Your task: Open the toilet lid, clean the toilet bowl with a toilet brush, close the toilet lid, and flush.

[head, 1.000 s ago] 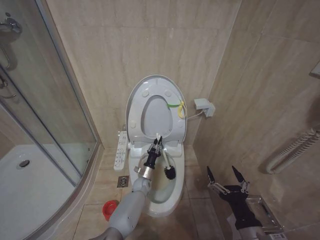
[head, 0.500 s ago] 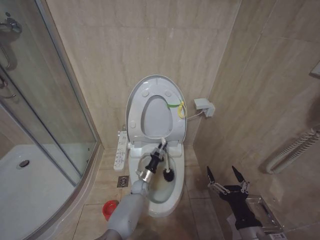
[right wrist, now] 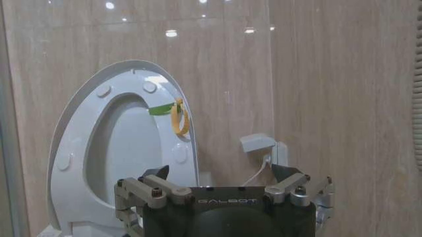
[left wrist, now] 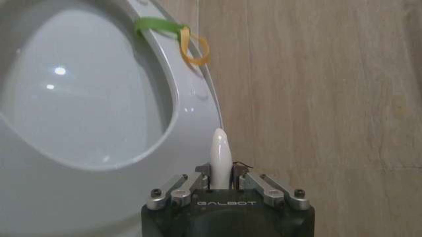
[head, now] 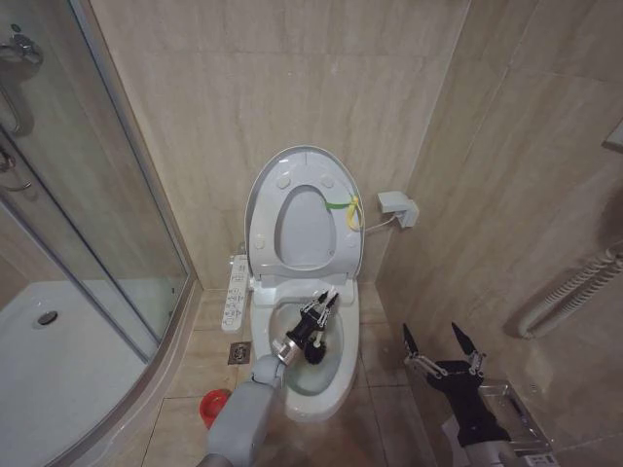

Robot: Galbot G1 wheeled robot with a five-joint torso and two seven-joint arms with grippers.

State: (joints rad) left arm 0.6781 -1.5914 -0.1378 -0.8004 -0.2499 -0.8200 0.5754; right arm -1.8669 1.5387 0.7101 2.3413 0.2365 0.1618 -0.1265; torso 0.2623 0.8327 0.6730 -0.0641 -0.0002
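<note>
The toilet lid [head: 265, 199] stands upright against the wall with the seat raised against it, and a yellow-green strap [head: 341, 206] hangs at its edge. Below it, the toilet bowl [head: 292, 381] is uncovered. My left gripper [head: 321, 307] is held about level above the bowl, shut on the white handle of the toilet brush [head: 313, 351], whose black head sits low inside. In the left wrist view the handle tip [left wrist: 220, 150] sticks up between the fingers, with the lid [left wrist: 191, 98] behind. My right gripper [head: 443, 341] hangs open to the right of the toilet, facing the lid [right wrist: 72, 143].
A glass shower enclosure [head: 88, 195] with a white tray [head: 58, 379] fills the left. A small red cup holder [head: 211, 407] stands on the floor left of the bowl. A control panel [head: 236, 292] sits beside the seat. A wall box [head: 397, 206] and hose [head: 569, 287] are at right.
My left gripper has swung right and lower over the bowl with the brush, and the black head has moved from the bowl's right side toward its middle. The right arm stayed still.
</note>
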